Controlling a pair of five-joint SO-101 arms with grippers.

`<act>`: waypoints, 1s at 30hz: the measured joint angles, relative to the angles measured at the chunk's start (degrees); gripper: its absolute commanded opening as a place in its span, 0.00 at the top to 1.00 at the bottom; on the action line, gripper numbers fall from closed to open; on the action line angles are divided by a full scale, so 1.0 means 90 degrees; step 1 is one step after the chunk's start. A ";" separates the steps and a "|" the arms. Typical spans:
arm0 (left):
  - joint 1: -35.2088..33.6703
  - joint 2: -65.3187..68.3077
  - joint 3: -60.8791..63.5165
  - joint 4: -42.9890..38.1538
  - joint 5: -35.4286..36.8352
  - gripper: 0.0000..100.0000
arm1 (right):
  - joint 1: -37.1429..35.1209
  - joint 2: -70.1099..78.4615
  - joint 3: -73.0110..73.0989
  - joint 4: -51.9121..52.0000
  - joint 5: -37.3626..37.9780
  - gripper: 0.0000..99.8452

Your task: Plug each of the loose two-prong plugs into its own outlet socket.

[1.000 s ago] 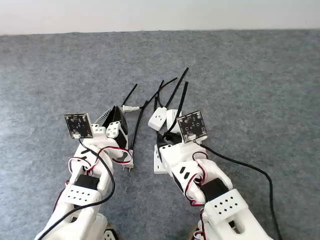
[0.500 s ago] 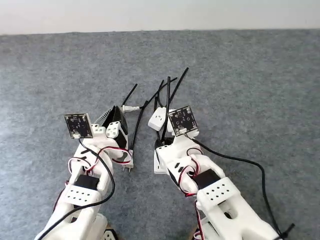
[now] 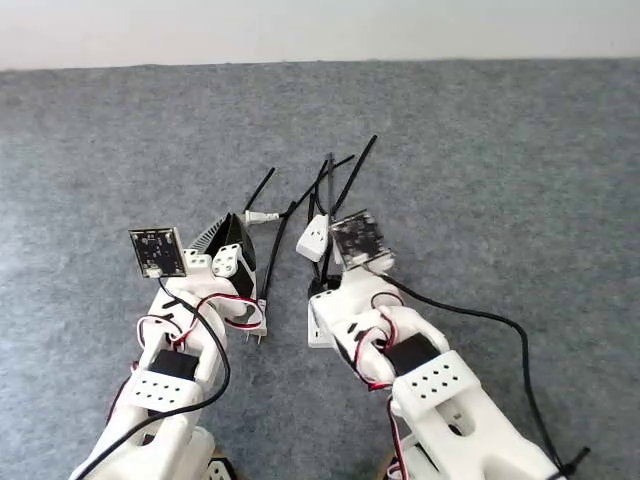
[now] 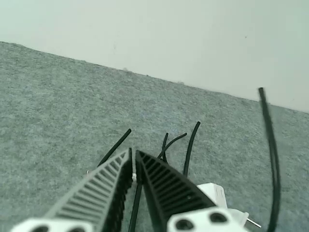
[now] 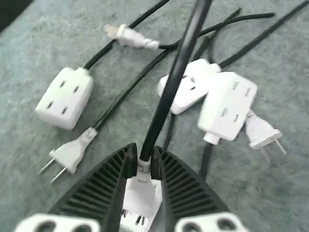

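High: left gripper (image 3: 238,235) low over the mat, loose plug (image 3: 258,337) at its 6 o'clock. Outlet block (image 3: 313,237) at 11 o'clock off the right arm (image 3: 375,320).

Left wrist: jaws nearly closed, thin slit. A cable (image 4: 136,203) lines up with it; can't tell if it's pinched.

Right wrist: right gripper (image 5: 142,154) clamped on a plug (image 5: 142,183), its cord (image 5: 174,82) rising between the jaws, socket (image 5: 145,215) just beneath. Plug looks light, hard and slick, and the stiff cord will likely twist it. Grip the body, not the cord.

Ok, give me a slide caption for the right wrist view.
Right gripper shut on a two-prong plug over an outlet socket, other plugs and sockets scattered on grey carpet.
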 measured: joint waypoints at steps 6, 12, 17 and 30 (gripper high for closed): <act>-0.0166 0.0987 -0.0899 0.0967 -0.0029 0.98 | -0.0313 -0.0840 -0.0215 0.1162 0.0391 0.99; -0.0400 0.3136 -0.2510 0.1602 0.0000 0.98 | -0.0322 -0.1807 -0.0215 0.1924 0.0850 0.99; -0.0400 0.4513 -0.3399 0.1641 0.0000 0.98 | -0.0713 -0.2803 -0.0215 0.2569 0.1231 0.99; 0.0274 0.5031 -0.3761 0.1641 -0.0029 0.98 | -0.2110 -0.3223 -0.0274 0.3116 0.1817 0.99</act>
